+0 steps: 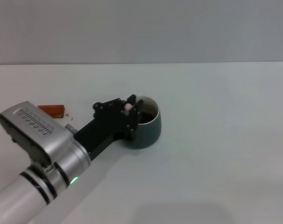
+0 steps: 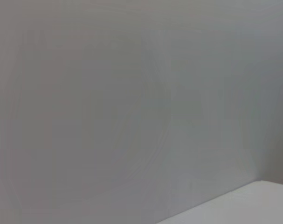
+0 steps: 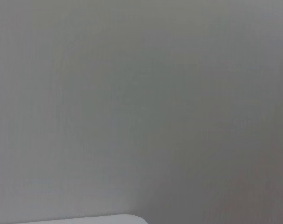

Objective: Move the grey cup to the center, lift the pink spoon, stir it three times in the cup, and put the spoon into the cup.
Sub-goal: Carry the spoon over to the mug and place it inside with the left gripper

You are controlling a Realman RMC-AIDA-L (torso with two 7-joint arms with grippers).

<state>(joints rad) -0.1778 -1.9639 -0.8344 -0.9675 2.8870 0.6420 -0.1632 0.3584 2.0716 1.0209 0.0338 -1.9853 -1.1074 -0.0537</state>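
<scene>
Left hand (image 1: 130,113) pinches the pink spoon (image 1: 127,107) (axis unclear) over the grey cup (image 1: 148,129).

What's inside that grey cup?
Dark liquid shows inside the grey cup. The left gripper holds the pink spoon over its near rim; the spoon's lower end and part of the inside are hidden.

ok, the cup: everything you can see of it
The cup is a rounded dark slate-grey mug with a pale rim and white inside, looking like glazed ceramic. It stands upright on the white table, near the middle, with dark liquid in it. No handle shows from the head view. The left gripper is at its near-left rim, holding something pink, probably the spoon, over the opening.
</scene>
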